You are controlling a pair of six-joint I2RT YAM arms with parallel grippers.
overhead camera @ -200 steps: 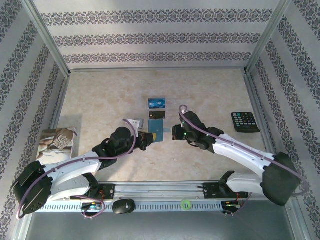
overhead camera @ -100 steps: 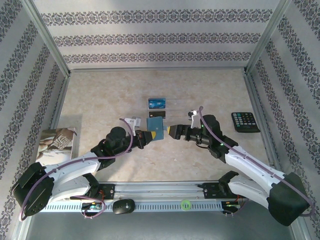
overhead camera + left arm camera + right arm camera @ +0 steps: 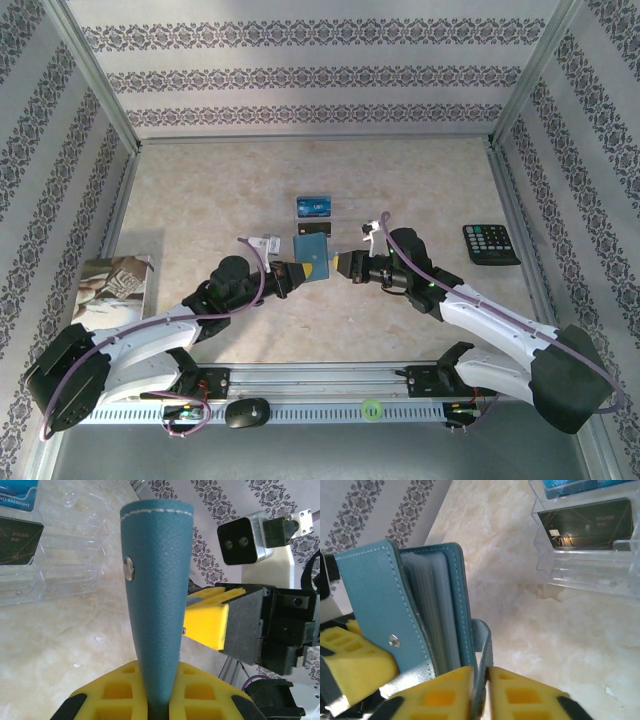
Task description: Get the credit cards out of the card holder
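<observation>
card holder [image 3: 311, 256] 1 | cards [image 3: 314, 206] [image 3: 592, 522] 2 | calculator [image 3: 491, 243] 1 | clear rack [image 3: 580, 570] 1
</observation>
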